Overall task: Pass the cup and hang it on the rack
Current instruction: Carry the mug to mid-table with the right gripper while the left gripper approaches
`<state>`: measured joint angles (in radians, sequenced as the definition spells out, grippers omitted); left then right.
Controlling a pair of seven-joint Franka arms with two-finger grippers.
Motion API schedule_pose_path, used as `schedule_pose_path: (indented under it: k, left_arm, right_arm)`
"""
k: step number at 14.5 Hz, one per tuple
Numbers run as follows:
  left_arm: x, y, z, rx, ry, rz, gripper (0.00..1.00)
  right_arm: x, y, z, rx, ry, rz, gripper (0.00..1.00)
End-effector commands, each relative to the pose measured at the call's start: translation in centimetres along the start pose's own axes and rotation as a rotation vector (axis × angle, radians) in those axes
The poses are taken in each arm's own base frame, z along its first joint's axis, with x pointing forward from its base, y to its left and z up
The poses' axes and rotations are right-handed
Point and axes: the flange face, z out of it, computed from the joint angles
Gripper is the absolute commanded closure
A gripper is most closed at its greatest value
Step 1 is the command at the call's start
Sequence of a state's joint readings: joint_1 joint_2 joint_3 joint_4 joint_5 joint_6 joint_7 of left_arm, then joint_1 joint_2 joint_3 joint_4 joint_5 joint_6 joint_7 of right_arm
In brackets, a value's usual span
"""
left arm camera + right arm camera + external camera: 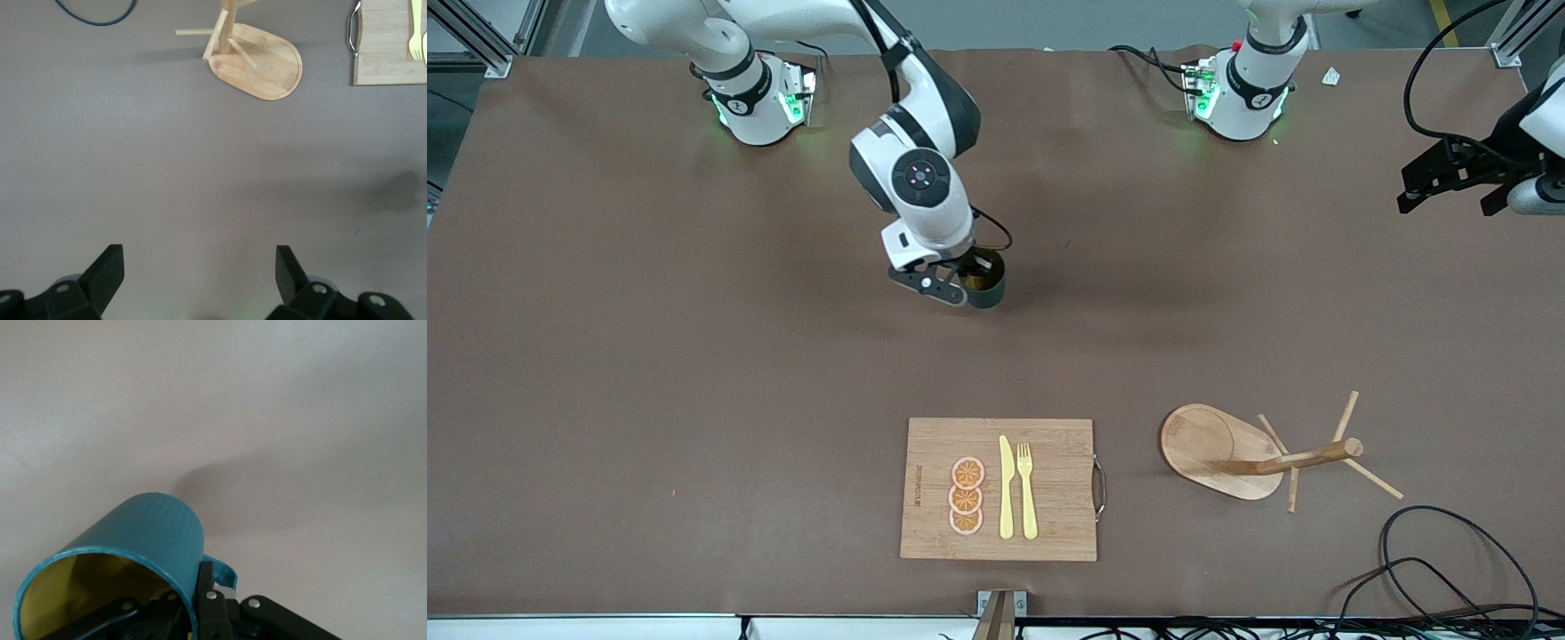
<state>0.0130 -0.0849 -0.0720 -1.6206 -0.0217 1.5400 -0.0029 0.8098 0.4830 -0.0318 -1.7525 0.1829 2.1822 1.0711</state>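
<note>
The dark teal cup [991, 289] with a yellowish inside is held by my right gripper [967, 281] over the middle of the table. The gripper is shut on the cup's rim beside the handle, one finger inside and one outside. In the right wrist view the cup [153, 527] lies tilted in that gripper [190, 587]; it does not touch the table. The wooden rack [1223, 449] stands toward the left arm's end, near the front camera. It also shows in the left wrist view [267, 63]. My left gripper [1448, 203] waits open and empty above the table's edge at the left arm's end [200, 257].
A wooden cutting board [1049, 444] with a metal handle lies beside the rack, nearer the right arm's end. It carries orange slices [967, 495], a yellow knife [1006, 489] and a fork [1027, 489]. A black cable [1449, 551] loops near the rack.
</note>
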Motion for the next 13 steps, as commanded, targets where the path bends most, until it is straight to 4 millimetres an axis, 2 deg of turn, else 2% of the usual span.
schedule_pose_path:
  k: [1,4,7,9,10,11,12,13]
  left_arm:
    - [0.6,0.8,1.1,0.014,-0.010,0.003,0.00]
    - [1.8,1.1,3.1,0.005,-0.035,0.010,0.00]
    - [2.9,1.6,4.1,-0.002,-0.011,0.018,0.00]
    - [3.4,1.8,5.0,-0.007,-0.023,0.020,0.00]
    - [3.7,2.0,5.7,-0.008,-0.035,0.012,0.00]
    - [4.2,2.5,6.4,-0.009,-0.048,0.007,0.00]
    - [4.4,2.8,7.0,-0.008,-0.060,0.010,0.00]
    - [4.4,3.6,7.3,-0.008,-0.065,0.021,0.00]
  right_arm:
    - [-0.1,-2.1,2.0,-0.004,-0.015,-0.003,1.00]
    - [-2.3,-4.2,4.6,0.022,0.006,-0.033,1.00]
    - [-3.3,-4.6,5.9,0.030,0.002,-0.021,0.99]
    - [-3.5,-4.9,6.0,0.057,-0.002,-0.002,0.96]
    - [-3.6,-4.8,6.0,0.056,-0.002,-0.002,0.79]
    - [-3.4,-4.7,6.1,0.051,-0.006,0.004,0.37]
    - [-3.3,-4.7,6.0,0.051,-0.004,0.004,0.00]
    - [-3.1,-4.7,5.8,0.052,-0.004,0.002,0.00]
